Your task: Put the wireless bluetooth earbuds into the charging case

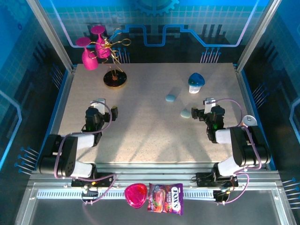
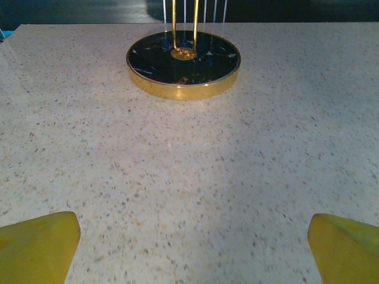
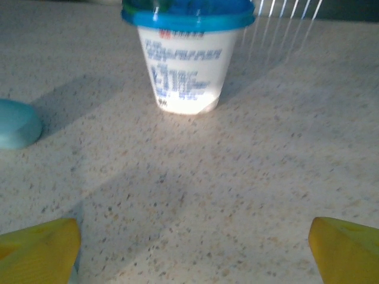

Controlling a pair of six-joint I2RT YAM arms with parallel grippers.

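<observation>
Speckled beige stone-look worktop [image 1: 140, 136], matte, spans between the walls. Back wall [image 1: 187, 18] is a blue printed panel: lighter circuit-line traces, gear outline at top centre, faint grid. Side walls [image 1: 18, 70] darker blue, same grid and trace print. Aluminium frame posts [image 1: 50, 35] slant up at both back corners. Aluminium rails [image 1: 154, 169] along the near edge, white slotted duct [image 1: 61, 193] just below. Light from above: bright patch mid-worktop, soft diagonal shadow bands on the right half.
</observation>
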